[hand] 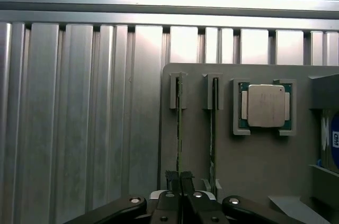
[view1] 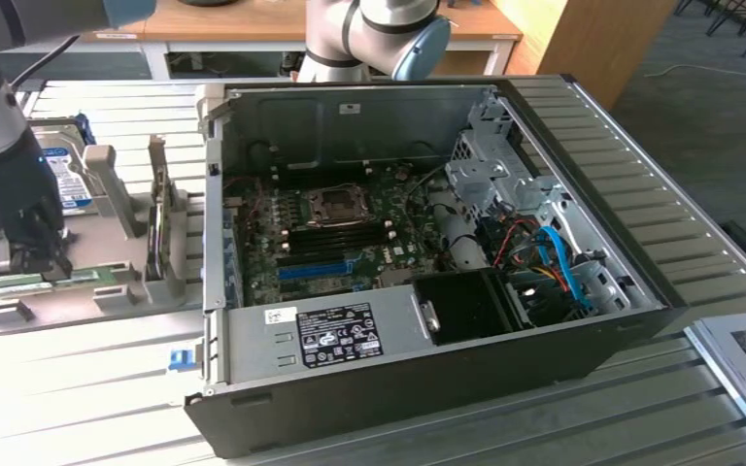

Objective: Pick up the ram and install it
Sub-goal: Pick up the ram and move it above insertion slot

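Observation:
The ram [hand: 179, 128] is a thin green stick seen edge-on, held just above its slot in the grey holder [hand: 249, 166]. My gripper [hand: 180, 179] is shut on it near its middle, fingertips [hand: 172, 180] pinched tight against both faces. A second green stick [hand: 213, 134] stands in the neighbouring slot. In the exterior view my gripper [view1: 26, 267] reaches down onto the holder [view1: 152, 282] at the exterior view's left, and the ram [view1: 88, 278] shows as a green strip beside the fingers. The open computer case [view1: 387, 408] lies in the middle, with the motherboard's memory slots [view1: 337, 235] exposed.
A square silver processor [hand: 265, 106] sits in the holder beside the sticks, and a hard drive [hand: 331, 139] with a blue label stands past it. The case's drive cage and cables [view1: 528, 233] crowd its side at the exterior view's right. Everything rests on a slatted metal table [view1: 75, 388].

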{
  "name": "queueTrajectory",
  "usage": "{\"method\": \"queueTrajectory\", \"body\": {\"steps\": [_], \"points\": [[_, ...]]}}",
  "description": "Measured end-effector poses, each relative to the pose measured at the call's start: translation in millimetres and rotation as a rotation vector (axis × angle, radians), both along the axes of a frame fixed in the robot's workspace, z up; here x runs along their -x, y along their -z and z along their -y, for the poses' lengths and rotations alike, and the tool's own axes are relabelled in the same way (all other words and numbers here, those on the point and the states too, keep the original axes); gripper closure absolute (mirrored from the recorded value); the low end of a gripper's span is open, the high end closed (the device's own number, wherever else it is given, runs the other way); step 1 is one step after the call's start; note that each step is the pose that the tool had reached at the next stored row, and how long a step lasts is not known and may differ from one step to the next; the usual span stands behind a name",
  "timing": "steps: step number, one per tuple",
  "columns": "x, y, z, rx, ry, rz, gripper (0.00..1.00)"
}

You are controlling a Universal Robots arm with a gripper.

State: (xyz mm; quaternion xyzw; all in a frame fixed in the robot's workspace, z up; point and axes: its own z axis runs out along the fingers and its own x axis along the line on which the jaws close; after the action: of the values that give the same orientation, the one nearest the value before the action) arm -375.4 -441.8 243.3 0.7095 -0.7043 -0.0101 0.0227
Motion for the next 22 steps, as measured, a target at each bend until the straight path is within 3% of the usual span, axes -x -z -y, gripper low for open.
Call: {"method": "queueTrajectory", "body": {"steps": [22], "points": [[-0.6, -17.0, 0.0, 0.0001, 0.018, 0.0, 0.88]]}}
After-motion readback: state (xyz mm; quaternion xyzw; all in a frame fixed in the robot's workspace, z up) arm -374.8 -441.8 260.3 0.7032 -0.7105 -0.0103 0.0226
